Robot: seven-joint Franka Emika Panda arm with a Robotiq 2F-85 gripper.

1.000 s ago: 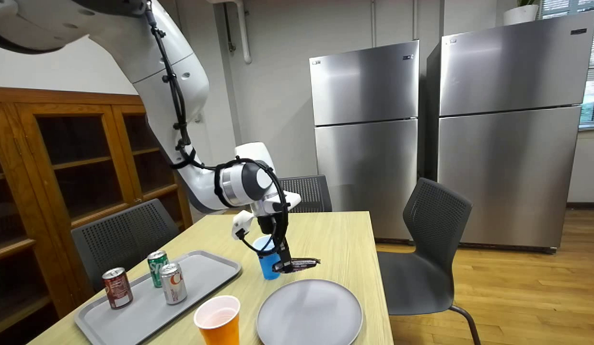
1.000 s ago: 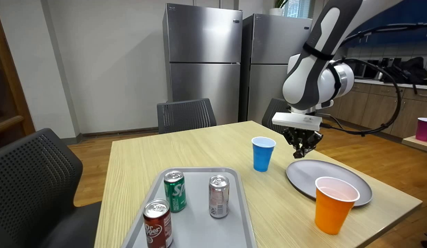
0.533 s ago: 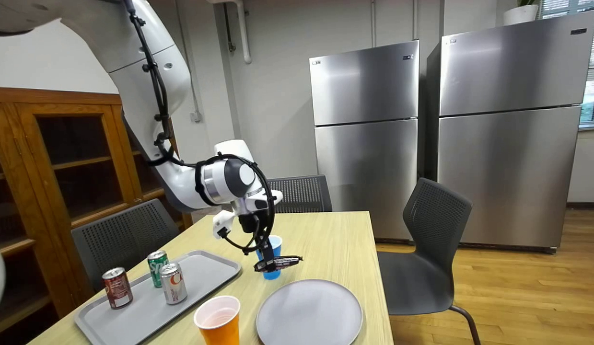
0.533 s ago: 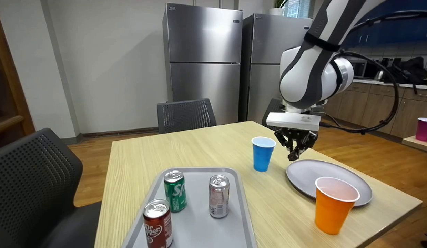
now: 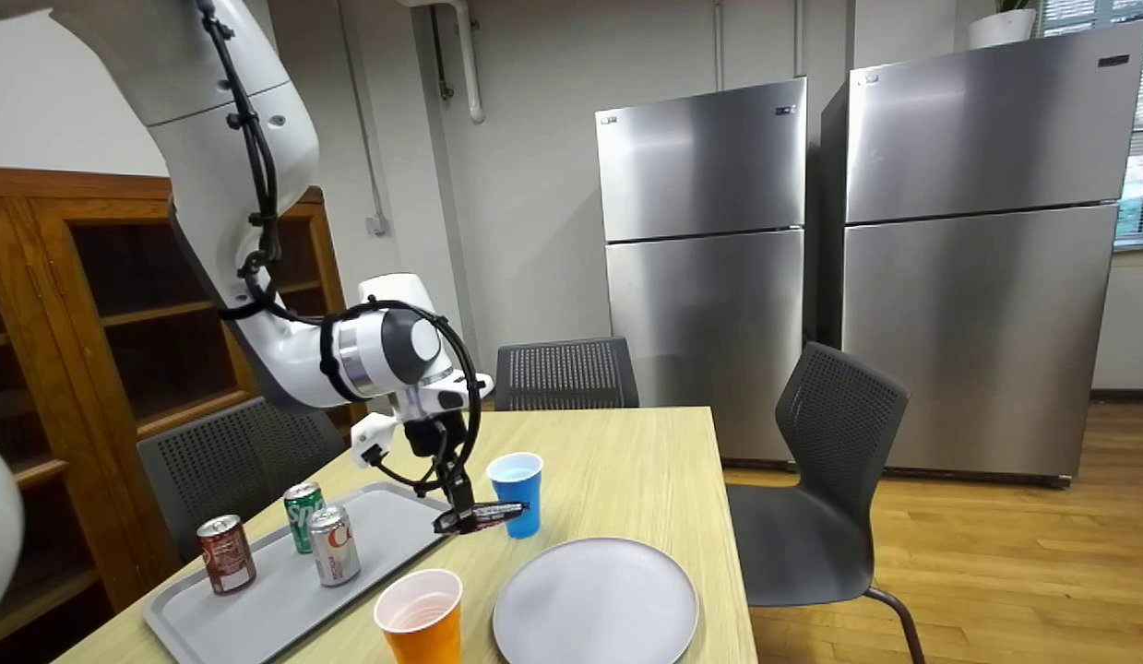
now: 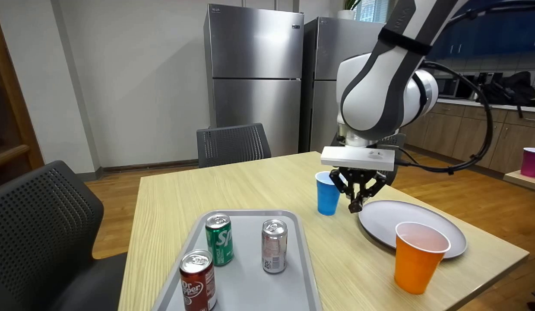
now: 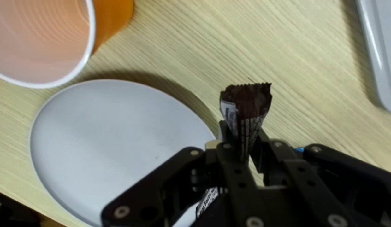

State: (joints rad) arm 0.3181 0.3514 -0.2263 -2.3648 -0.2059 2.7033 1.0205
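Wrapped bar [image 7: 246, 105] partly hidden by claw [image 7: 243, 135], orange cup [image 7: 64, 37] cropped in wrist view

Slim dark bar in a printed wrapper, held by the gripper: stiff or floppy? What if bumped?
The slim dark wrapped bar is probably fairly stiff: both ends jut past the gripper without obvious sag. Its thin, jagged wrapper end likely flexes easily. With both ends free, it may pivot if one gets knocked.
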